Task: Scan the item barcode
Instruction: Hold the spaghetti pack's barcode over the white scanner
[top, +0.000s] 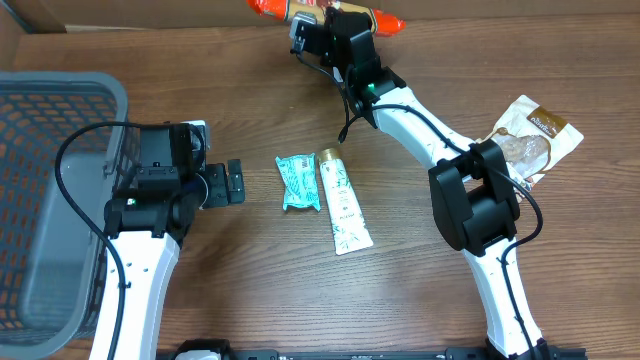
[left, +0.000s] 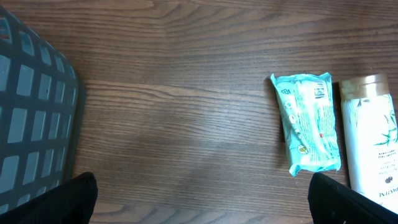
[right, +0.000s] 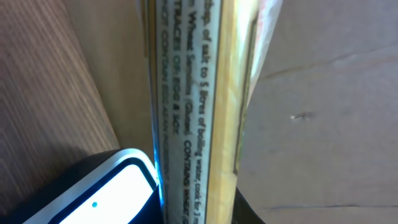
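Desk: brown wood grain desk with cardboard behind it.
Basket: grey mesh basket at 9 o'clock; its grid walls and floor are in view.
Centre: teal packet lies flat, with a white tube just beside it at its 3 o'clock.
Snack bag: snack bag lies at 3 o'clock.
Right pincer: right pincer at 12 o'clock is closed around the pasta packet, whose orange ends stick out on both sides.
Scanner: a lit white scanner sits just beside the packet's printed face.
Left pincer: left pincer is spread wide and holds nothing, with the teal packet at its 3 o'clock.
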